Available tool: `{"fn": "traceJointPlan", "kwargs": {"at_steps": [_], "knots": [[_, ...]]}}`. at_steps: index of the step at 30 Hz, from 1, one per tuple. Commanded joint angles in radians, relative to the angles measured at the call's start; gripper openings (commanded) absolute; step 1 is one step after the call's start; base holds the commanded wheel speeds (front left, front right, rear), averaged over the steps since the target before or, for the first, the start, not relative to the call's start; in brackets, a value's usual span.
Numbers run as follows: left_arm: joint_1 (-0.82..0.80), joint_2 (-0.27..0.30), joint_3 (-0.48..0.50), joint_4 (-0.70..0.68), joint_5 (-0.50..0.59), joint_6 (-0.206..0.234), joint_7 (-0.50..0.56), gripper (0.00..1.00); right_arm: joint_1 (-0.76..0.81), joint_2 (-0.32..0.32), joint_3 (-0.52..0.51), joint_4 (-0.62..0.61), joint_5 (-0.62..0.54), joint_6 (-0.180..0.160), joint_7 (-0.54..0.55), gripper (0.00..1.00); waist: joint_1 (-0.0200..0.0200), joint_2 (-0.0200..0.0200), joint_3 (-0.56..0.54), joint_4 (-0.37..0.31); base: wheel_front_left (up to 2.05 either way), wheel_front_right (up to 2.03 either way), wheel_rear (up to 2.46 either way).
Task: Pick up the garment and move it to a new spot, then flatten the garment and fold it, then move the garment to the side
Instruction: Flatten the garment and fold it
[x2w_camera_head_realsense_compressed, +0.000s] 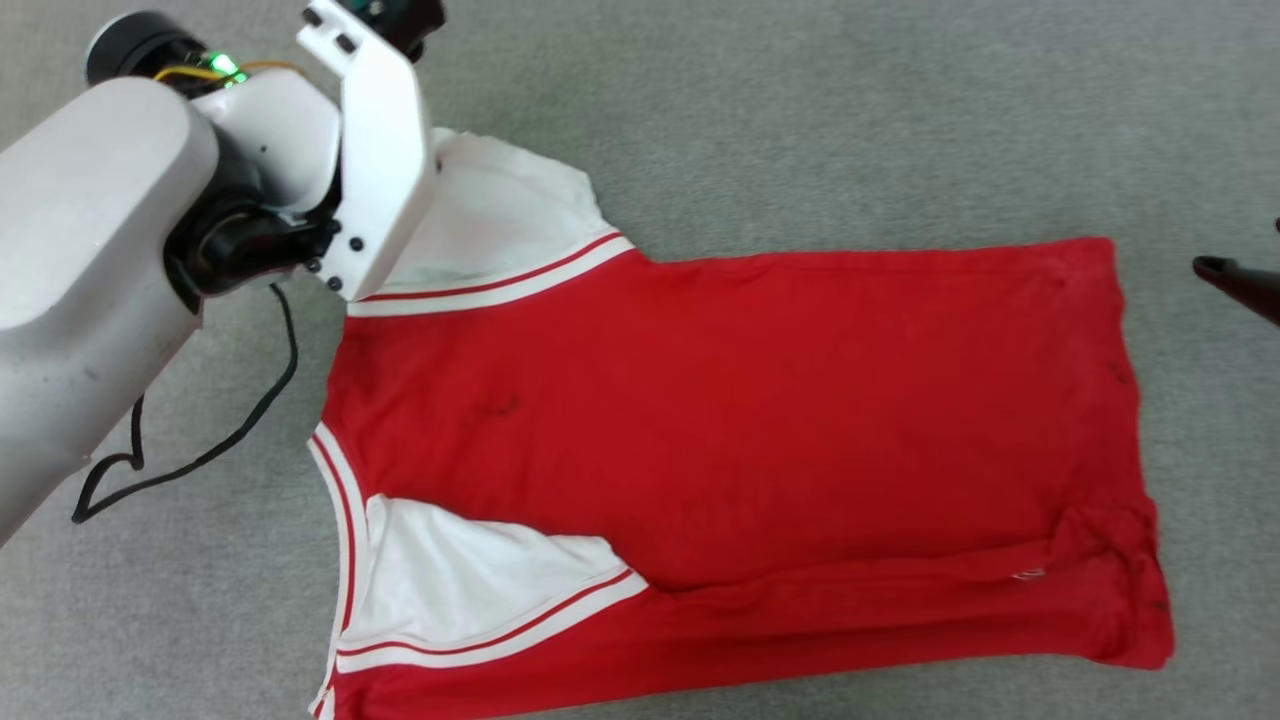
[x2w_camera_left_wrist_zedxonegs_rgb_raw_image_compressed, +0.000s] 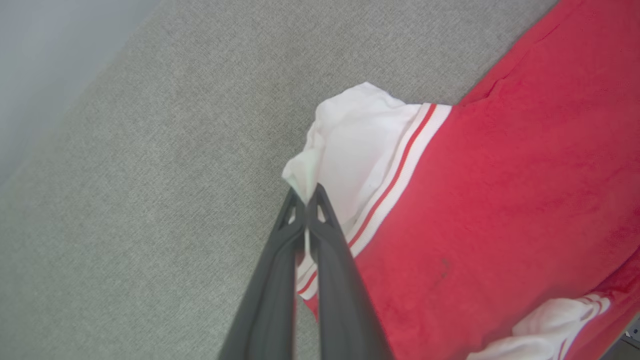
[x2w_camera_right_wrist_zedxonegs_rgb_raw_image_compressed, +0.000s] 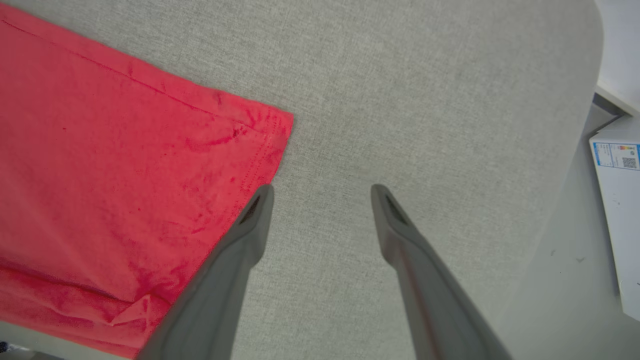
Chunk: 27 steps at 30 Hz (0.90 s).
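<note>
One pinch on: left gripper (x2w_camera_left_wrist_zedxonegs_rgb_raw_image_compressed: 306, 197) clenched on the white sleeve edge (x2w_camera_left_wrist_zedxonegs_rgb_raw_image_compressed: 300, 175) of the garment (x2w_camera_head_realsense_compressed: 740, 400), spread flat beside its fingers (x2w_camera_left_wrist_zedxonegs_rgb_raw_image_compressed: 270, 300); right gripper (x2w_camera_right_wrist_zedxonegs_rgb_raw_image_compressed: 322, 192) gapes empty, hem corner (x2w_camera_right_wrist_zedxonegs_rgb_raw_image_compressed: 280, 125) just beside one finger, probably untouched; thin limp fabric, so grab corners.

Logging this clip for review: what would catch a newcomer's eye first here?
A red T-shirt with white sleeves lies spread across the grey fabric surface, dominating the head view. At the shirt's upper left, the left pincer is shut on the edge of a white sleeve, pinching a tuft of it. The right pincer hangs open by the shirt's hem at the far right.
</note>
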Motion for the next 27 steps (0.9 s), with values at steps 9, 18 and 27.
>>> {"fn": "traceJointPlan", "kwargs": {"at_steps": [9, 18, 27], "knots": [[-0.059, -0.019, -0.045, -0.063, 0.004, 0.0, -0.038, 0.0, -0.072, 0.095, 0.017, 0.174, 0.007, -0.001, 0.078, 1.0, 0.0, 0.0, 0.075, 0.075, 0.0, 0.0, 0.0], [-0.1, -0.002, -0.089, -0.074, -0.017, -0.001, -0.068, 0.0, -0.044, 0.168, 0.126, 0.279, 0.008, -0.001, 0.01, 0.5, 0.0, 0.0, 0.101, 0.085, 0.0, 0.0, 0.0], [-0.049, 0.031, -0.114, -0.07, -0.057, -0.001, -0.153, 0.0, -0.098, 0.122, 0.167, 0.286, 0.063, -0.001, -0.15, 0.0, 0.0, 0.0, 0.0, 0.063, 0.0, 0.0, 0.0]]}}
